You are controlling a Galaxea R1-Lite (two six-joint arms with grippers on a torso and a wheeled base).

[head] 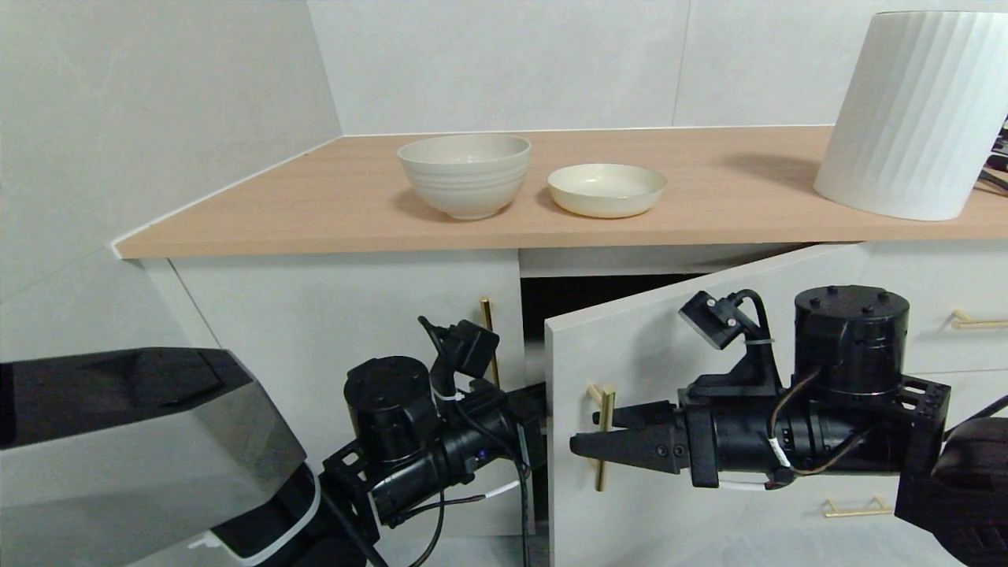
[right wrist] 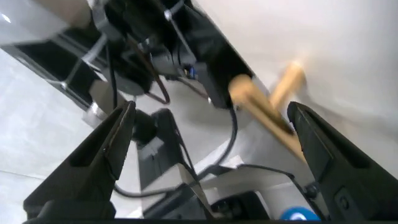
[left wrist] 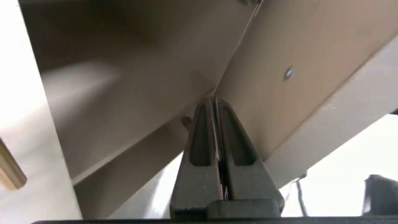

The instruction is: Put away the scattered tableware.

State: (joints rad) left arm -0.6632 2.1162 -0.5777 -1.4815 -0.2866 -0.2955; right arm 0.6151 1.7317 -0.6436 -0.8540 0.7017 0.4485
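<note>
Your 2 pieces of tableware sit on the wooden table (head: 315, 213), close to its front edge: a deep ribbed bowl (head: 463, 175) and, just beside it at its 3 o'clock without touching, a shallow dish (head: 606, 189). Both stand upright and look empty. Far along the table at 3 o'clock from the dish stands a tall white ribbed bin (head: 913, 110), well apart from both.

Below the table, at 6 o'clock from the dish, a white cabinet door (head: 654, 354) hangs partly open, showing a dark gap behind it. Your right gripper (head: 587, 441) lies level in front of that door, pointing toward 9 o'clock, with its tip at the door's brass handle (head: 603, 433). In the right wrist view its jaws are spread wide apart, the handle lies between them, and neither touches it.

Your left gripper (left wrist: 214, 109) is at 9 o'clock from the open door's edge, reaching into the gap. Its jaws are pressed together with nothing between them, aimed at the pale inner panels of the cabinet. The closed door beside it carries its own brass handle (head: 487, 331)
</note>
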